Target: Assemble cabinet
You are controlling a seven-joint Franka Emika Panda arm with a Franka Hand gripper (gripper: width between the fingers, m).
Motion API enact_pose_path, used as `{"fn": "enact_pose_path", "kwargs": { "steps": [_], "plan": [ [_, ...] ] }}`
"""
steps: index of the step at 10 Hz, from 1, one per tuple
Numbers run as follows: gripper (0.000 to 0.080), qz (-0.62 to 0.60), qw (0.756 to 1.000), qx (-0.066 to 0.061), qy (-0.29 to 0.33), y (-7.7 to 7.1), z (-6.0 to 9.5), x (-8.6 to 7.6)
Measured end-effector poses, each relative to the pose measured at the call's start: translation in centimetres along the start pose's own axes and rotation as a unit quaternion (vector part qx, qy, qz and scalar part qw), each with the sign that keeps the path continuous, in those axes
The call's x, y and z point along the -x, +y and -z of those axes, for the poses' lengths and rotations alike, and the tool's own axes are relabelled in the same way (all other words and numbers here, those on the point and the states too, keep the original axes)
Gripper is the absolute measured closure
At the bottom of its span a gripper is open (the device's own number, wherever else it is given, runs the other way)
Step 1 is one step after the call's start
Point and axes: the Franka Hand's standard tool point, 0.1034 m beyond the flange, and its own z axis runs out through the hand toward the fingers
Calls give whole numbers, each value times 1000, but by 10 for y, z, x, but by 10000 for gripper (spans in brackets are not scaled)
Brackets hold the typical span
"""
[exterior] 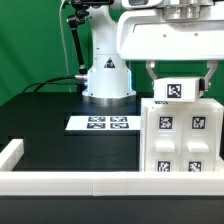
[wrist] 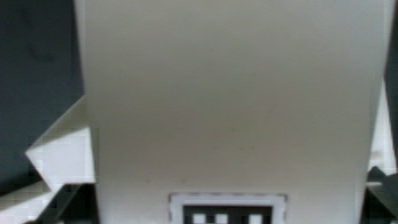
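The cabinet (exterior: pixel 181 140) is a large white box with several square marker tags, standing at the exterior view's right. A smaller white tagged block (exterior: pixel 177 91) sits at its top. My gripper (exterior: pixel 178 76) comes down from above, one finger against each side of this block, and looks shut on it. In the wrist view the white block (wrist: pixel 214 100) fills the frame between my gripper's (wrist: pixel 210 200) dark fingers (wrist: pixel 39 205), with a tag at its near end. The block's underside and how it meets the cabinet are hidden.
The marker board (exterior: pixel 103 123) lies flat on the black table, left of the cabinet. A long white border rail (exterior: pixel 70 184) runs along the front edge and turns up the left side. The arm's white base (exterior: pixel 107 76) stands at the back.
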Motion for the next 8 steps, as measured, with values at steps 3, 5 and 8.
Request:
{"fn": "enact_pose_path", "kwargs": {
  "steps": [3, 5, 8],
  "plan": [
    [240, -155, 988, -15, -10, 0, 0, 0],
    [240, -243, 970, -21, -18, -2, 0, 0],
    [240, -319, 947, -23, -19, -4, 0, 0]
  ]
}}
